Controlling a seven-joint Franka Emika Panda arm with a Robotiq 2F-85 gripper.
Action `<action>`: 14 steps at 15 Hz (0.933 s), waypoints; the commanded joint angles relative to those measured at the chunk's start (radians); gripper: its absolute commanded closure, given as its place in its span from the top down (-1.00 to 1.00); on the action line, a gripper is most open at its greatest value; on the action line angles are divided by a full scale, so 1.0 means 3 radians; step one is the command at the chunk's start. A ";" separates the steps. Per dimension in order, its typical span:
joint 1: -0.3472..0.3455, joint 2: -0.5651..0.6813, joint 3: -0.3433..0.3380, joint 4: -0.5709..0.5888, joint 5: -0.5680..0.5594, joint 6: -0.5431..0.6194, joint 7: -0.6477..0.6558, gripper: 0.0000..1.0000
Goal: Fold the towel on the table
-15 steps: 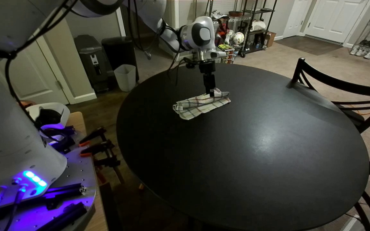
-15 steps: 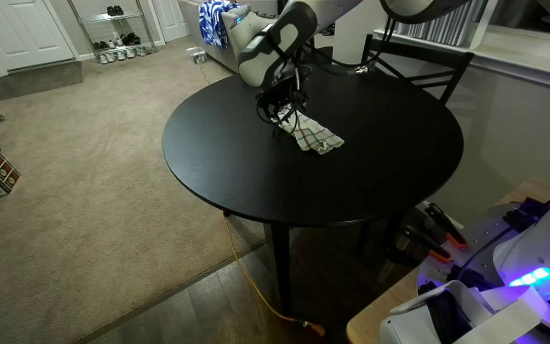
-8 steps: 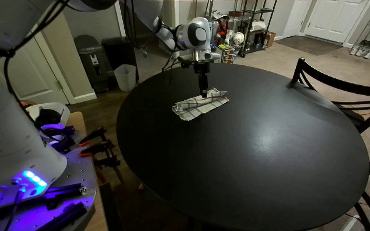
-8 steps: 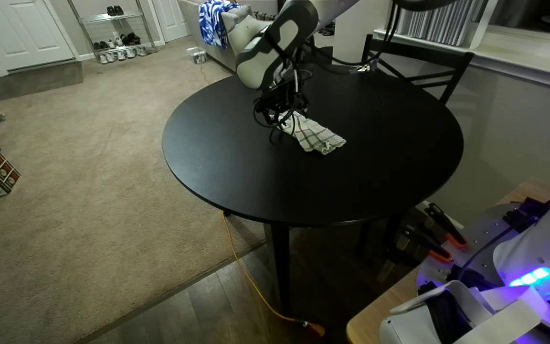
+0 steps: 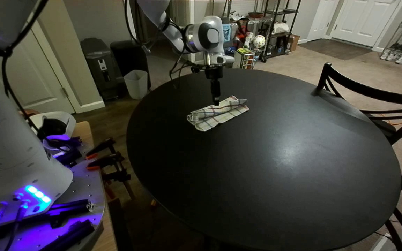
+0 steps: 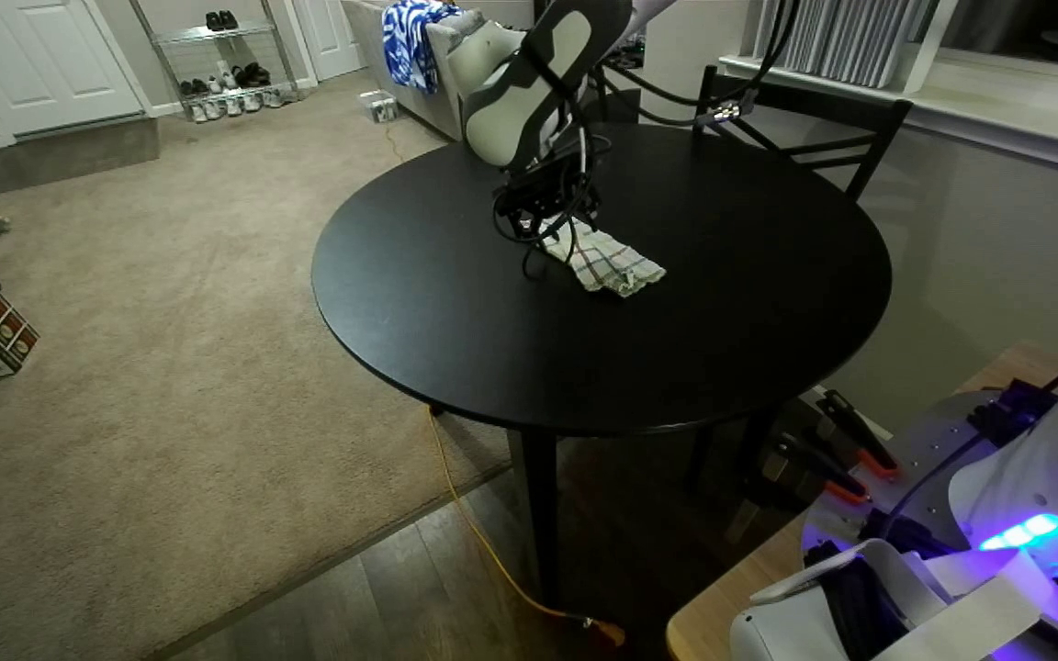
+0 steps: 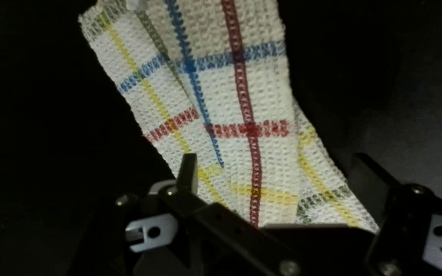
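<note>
White woven cloth towel, plaid lines in red/blue/yellow/green, lies on the large round black-topped table as a longish strip, one layer lapped over another; prob. part-folded. Black metal two-finger gripper hangs over it, fingers spread, nothing held; can't tell if they touch cloth. Key: in wrist view the towel's long axis runs approx. top to bottom btwn the fingers, i.e. they're set across its width. For an end-to-end fold, gripper prob. needs to go along that axis to a short end 1st.
</note>
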 commanded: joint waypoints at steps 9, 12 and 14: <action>0.0056 -0.0392 0.0022 -0.0722 -0.0251 0.0042 0.0072 1.00; 0.0070 -0.0425 0.0026 -0.0799 -0.0288 0.0026 0.0076 1.00; 0.0075 -0.0449 0.0026 -0.0844 -0.0303 0.0028 0.0088 1.00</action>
